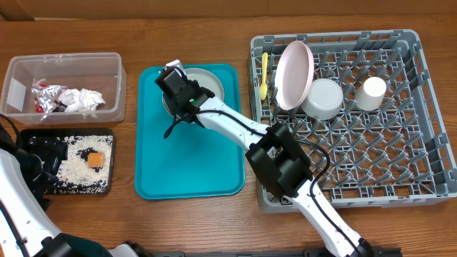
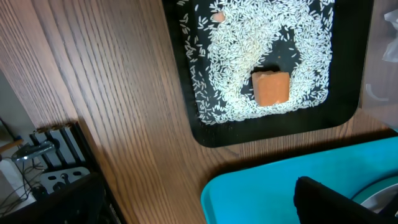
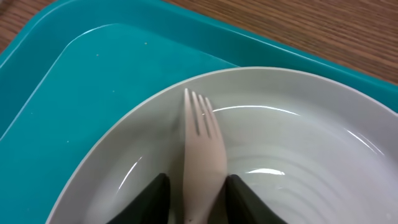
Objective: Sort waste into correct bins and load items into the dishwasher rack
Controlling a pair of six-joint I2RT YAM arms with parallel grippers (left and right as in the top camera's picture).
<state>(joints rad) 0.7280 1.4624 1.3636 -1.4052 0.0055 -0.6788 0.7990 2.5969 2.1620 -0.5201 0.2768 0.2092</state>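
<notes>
A: Two dark fingers [image 3: 152, 200] of the right gripper [image 3: 198, 205] flank the handle of the white plastic fork [image 3: 202, 143], tines pointing away.
B: Pinching it?
A: Close against it; I cannot tell. The fork lies in the grey-green plate [image 3: 298, 137] on the teal tray [image 3: 62, 81].
B: And the left gripper [image 1: 51, 153]?
A: Spread wide, empty, at the black tray [image 2: 205, 134] of rice [image 2: 249, 43] and orange cube [image 2: 271, 88].

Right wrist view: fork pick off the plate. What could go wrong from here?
1. The white plastic fork lies flat on the glossy grey-green round plate. The right gripper has its jaws on either side of the handle only, so the fork may slip or pivot out when lifted.
2. The jaws sit low against the plate, so closing or lifting could drag it across the teal serving tray.
</notes>
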